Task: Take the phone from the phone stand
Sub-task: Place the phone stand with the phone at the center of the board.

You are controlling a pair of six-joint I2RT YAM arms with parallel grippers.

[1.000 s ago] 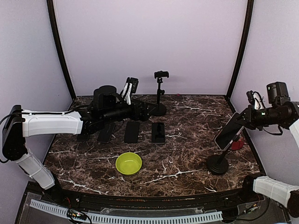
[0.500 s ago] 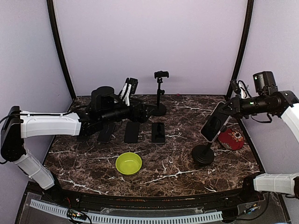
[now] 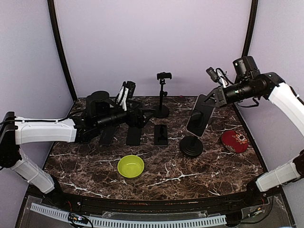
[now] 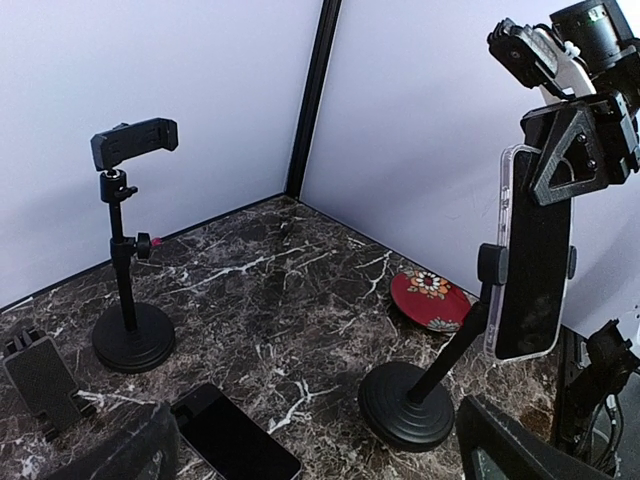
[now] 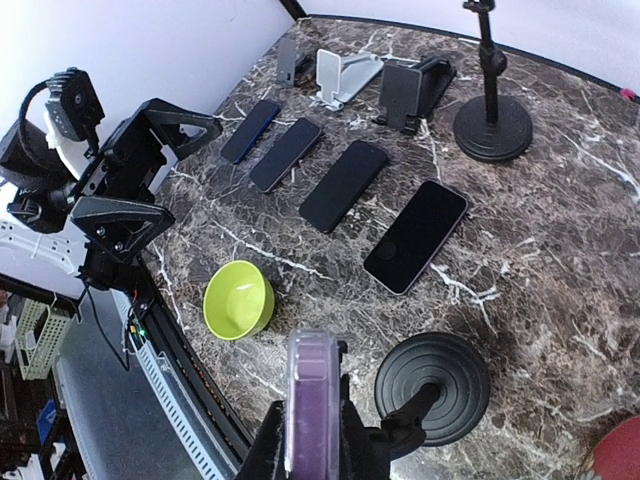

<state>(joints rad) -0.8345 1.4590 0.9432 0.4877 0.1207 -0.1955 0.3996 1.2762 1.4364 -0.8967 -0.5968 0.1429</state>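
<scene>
My right gripper (image 3: pixel 209 98) is clamped on the top of the phone (image 3: pixel 199 118), a dark slab in a clear case, upright on the phone stand (image 3: pixel 191 146) right of the counter's (image 3: pixel 204 176) centre. My left gripper (image 5: pixel 195 170) gapes wide, empty.

I read the dark brown marble-look counter (image 3: pixel 209 161) as polished, glossy stone with white veins. The dark phone in a clear plastic case (image 4: pixel 530 270) has a shiny face, and its black round-based phone stand (image 3: pixel 191 146) looks matt. The lime-green bowl (image 3: pixel 130 166) is smooth plastic with a slight sheen. The red patterned dish (image 3: pixel 234 141) looks glazed. My right gripper (image 3: pixel 208 98) is matt black plastic.
</scene>
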